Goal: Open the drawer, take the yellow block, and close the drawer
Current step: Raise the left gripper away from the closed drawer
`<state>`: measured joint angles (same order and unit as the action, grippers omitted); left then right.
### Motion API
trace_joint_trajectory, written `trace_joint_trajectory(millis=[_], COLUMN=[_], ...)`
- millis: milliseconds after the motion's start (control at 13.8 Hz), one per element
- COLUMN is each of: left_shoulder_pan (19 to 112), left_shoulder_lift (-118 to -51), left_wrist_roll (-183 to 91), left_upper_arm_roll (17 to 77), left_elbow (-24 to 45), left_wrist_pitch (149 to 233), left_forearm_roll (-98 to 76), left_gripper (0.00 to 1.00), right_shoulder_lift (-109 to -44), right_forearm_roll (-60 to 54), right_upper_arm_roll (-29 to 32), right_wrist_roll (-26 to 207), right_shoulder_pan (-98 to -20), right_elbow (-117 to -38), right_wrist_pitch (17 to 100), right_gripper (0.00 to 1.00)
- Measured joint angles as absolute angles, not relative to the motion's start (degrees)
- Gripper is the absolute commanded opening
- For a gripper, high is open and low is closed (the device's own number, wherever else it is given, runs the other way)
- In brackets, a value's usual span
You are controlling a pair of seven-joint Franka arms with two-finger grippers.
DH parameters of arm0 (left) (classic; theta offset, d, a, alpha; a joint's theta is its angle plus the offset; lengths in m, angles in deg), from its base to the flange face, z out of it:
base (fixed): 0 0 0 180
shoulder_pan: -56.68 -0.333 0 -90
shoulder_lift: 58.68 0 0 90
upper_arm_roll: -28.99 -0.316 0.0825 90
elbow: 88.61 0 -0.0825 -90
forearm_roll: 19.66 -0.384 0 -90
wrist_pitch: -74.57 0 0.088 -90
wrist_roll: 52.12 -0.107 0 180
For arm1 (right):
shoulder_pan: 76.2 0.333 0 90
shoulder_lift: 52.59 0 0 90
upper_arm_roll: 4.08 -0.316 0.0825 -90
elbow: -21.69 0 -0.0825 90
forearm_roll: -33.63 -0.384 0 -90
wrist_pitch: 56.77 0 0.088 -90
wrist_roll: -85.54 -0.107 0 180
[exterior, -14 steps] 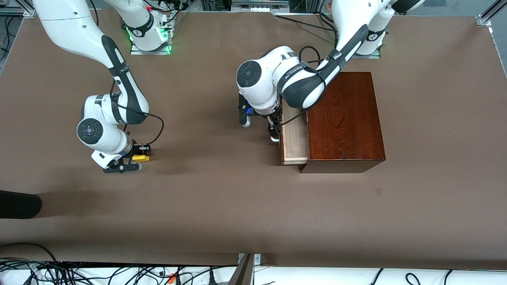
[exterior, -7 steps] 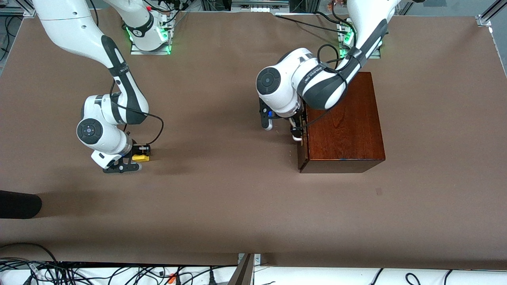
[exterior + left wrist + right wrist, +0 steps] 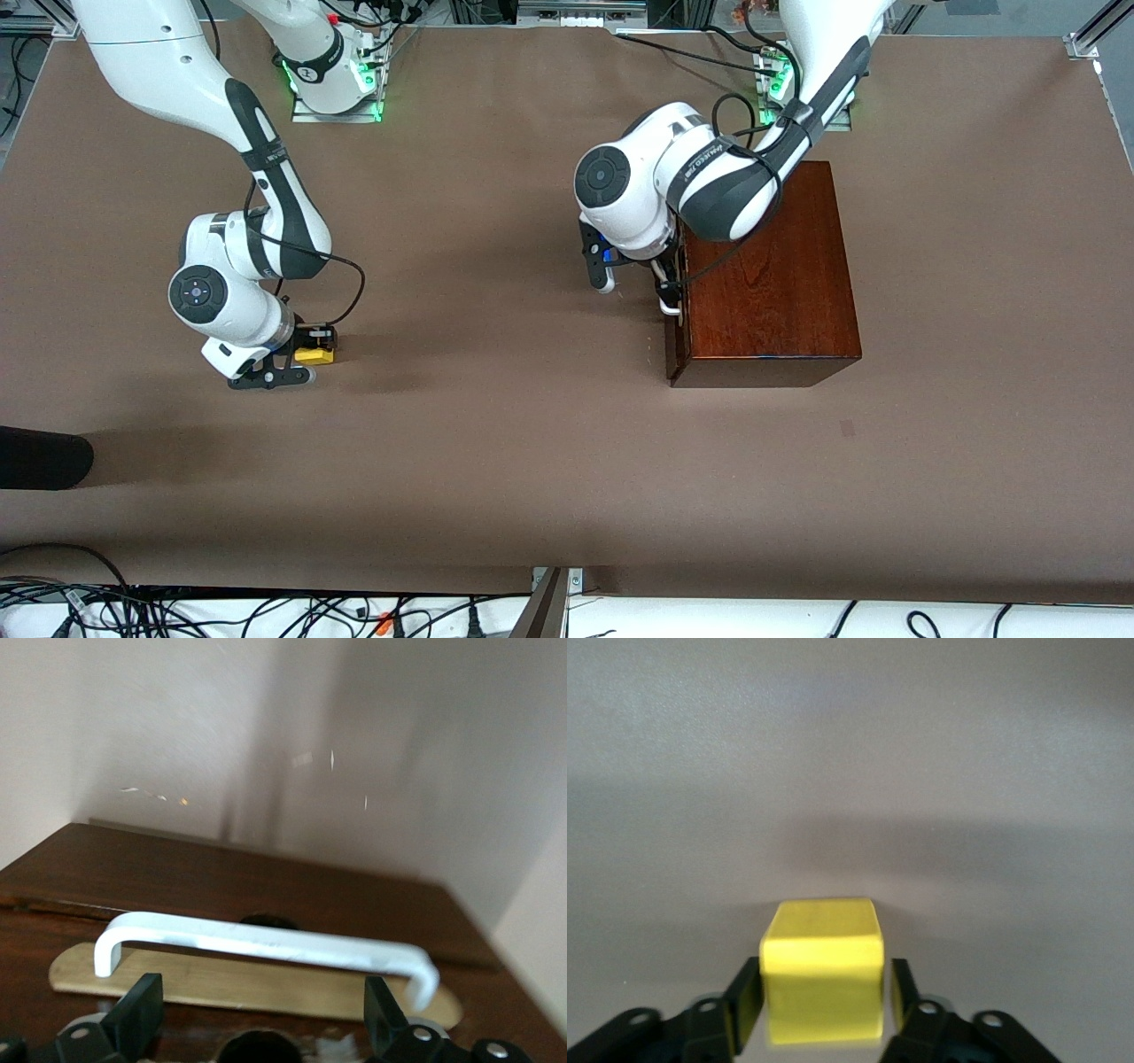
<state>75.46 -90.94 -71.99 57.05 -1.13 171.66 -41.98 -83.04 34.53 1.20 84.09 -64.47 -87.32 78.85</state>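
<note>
Both grippers show on my front view. My right gripper [image 3: 301, 354] sits low toward the right arm's end of the table [image 3: 496, 461], opening its fingers around the yellow block [image 3: 314, 355]; I cannot tell from this view whether the block touches the tabletop. My left gripper [image 3: 666, 292] is at the front of the wooden box [image 3: 766, 275], right by the white handle [image 3: 671, 310], and from up here I cannot tell how its fingers stand. The drawer [image 3: 675, 346] looks pushed in flush with the box, no pale interior showing. Box and block are well apart, the box toward the left arm's end.

On my left wrist view, the drawer front [image 3: 221, 895] fills the lower part of the picture, dark and polished. The white U-shaped handle [image 3: 266, 943] runs across it over a pale oval plate [image 3: 257, 983]. My left gripper [image 3: 257, 1028] has its fingers [image 3: 137, 1019] spread wide, one near each end of the bar, neither clearly touching it.

On my right wrist view, the right gripper [image 3: 822, 997] has its fingers [image 3: 749, 992] opening on two opposite sides of the yellow block [image 3: 824, 974]. The block sits square between them, top face level, with the tabletop looking grey under it.
</note>
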Motion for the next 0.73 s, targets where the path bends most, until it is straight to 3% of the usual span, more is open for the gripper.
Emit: trace_joint_trajectory(millis=[436,727], left_shoulder_pan=[75.9,72.4], left_shoulder_lift=[-86.2,-79.4], left_wrist_roll=[-56.5,-53.4], left_upper_arm_roll=[56.9,56.1], left_elbow=[-10.8,-13.8], left_wrist_pitch=[171.0,166.3], left_forearm_roll=[-37.4,-37.3], left_gripper=[1.0,1.0], right_shoulder_lift=[-81.6,-75.5], right_forearm_roll=[34.5,34.5], right_upper_arm_roll=[1.2,1.2], right_wrist_roll=[84.1,84.1], right_shoulder_pan=[-64.5,-64.8], right_elbow=[-86.5,-86.1], right_wrist_pitch=[78.8,75.8], right_gripper=[1.0,1.0])
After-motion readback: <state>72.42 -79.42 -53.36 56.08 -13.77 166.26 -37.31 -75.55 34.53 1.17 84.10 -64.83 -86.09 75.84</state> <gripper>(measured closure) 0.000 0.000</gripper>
